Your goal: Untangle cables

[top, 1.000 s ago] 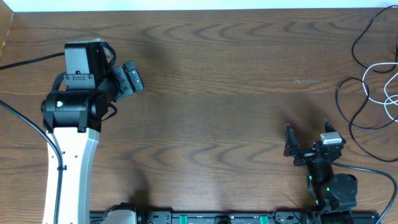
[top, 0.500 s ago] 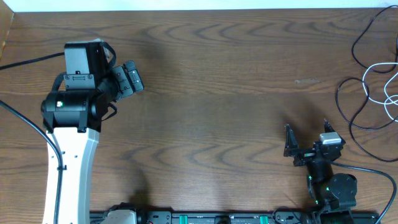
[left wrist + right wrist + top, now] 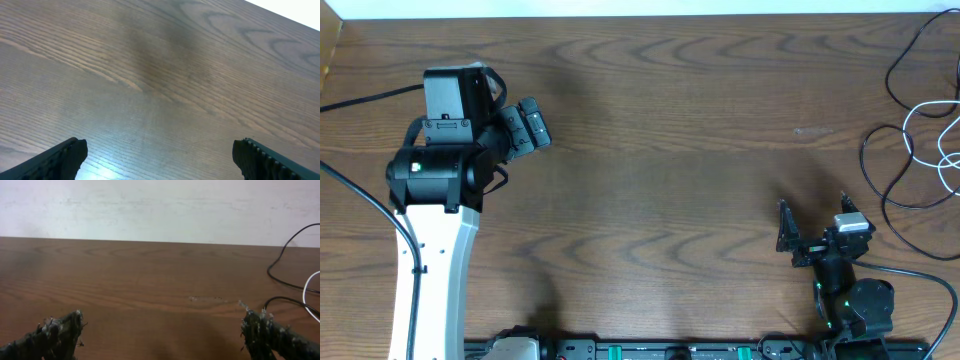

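Although both arms are over the tabletop (image 3: 670,150), neither has anything in hand. The left gripper (image 3: 527,126) hangs near the left edge with its jaws spread wide, and its wrist view shows only bare wood grain between the fingers. The right gripper (image 3: 815,222) sits near the front right corner, also fully spread and empty. It faces the back edge rather than the cables.

The black cable (image 3: 865,155) lies in loose loops against the right edge. The white cable (image 3: 923,105) threads through those loops, and both run out of the overhead view on that side. I cannot tell where they cross or whether there is a true knot.

Several things could go wrong from here:
- **Double catch:** The strands lie close together where they overlap. A wide gripper closing there may take both colours at once, and pulling would then drag the whole bundle instead of parting it.
- **Tightened tangle:** Tugging one strand while the other is unpinned is likely to draw the loops tighter.
- **Missed pinch:** The cables are thin and lie flat on the wood. The fingers may skid over them or press hard into the tabletop.
- **Loss over the edge:** A sideways nudge could send the slack off the right edge.
- **Reach:** The left arm is well apart from the cables and may be of little help.
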Tool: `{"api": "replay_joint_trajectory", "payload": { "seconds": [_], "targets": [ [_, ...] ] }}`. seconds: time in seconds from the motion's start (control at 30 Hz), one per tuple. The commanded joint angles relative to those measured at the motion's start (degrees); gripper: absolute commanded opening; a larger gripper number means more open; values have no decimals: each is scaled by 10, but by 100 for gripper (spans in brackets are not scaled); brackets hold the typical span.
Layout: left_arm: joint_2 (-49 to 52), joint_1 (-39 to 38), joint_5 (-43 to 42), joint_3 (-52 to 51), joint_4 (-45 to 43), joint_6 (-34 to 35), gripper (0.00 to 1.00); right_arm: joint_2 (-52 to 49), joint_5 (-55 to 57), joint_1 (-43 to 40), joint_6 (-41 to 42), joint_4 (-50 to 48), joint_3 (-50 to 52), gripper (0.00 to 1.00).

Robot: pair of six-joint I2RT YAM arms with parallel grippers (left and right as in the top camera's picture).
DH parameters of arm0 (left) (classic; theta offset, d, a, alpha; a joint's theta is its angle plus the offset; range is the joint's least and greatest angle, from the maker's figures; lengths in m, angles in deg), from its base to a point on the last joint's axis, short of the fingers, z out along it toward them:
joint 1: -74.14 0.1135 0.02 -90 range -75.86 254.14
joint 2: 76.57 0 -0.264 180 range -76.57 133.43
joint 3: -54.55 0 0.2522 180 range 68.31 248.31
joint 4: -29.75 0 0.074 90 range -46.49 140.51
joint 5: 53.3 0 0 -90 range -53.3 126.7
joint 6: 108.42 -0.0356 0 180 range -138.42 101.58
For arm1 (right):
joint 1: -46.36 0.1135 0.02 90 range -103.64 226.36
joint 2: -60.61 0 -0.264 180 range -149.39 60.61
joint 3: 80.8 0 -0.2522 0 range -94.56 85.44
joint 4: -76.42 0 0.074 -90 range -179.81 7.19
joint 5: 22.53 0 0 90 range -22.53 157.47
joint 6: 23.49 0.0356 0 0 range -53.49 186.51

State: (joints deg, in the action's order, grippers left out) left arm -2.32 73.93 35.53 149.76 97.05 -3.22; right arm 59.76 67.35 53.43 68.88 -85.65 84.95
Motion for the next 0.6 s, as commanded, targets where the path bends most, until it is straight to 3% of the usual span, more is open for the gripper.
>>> {"api": "replay_joint_trajectory", "payload": {
  "seconds": [0.0,0.27,0.57],
  "targets": [
    [2,2,6,2,0,1,98,5,6,-3,2,2,2,99],
    [-18,1,38,-6,3,1,98,5,6,-3,2,2,2,99],
    [-148,2,49,-91,-30,-1,98,5,6,-3,2,2,2,99]
  ]
}}
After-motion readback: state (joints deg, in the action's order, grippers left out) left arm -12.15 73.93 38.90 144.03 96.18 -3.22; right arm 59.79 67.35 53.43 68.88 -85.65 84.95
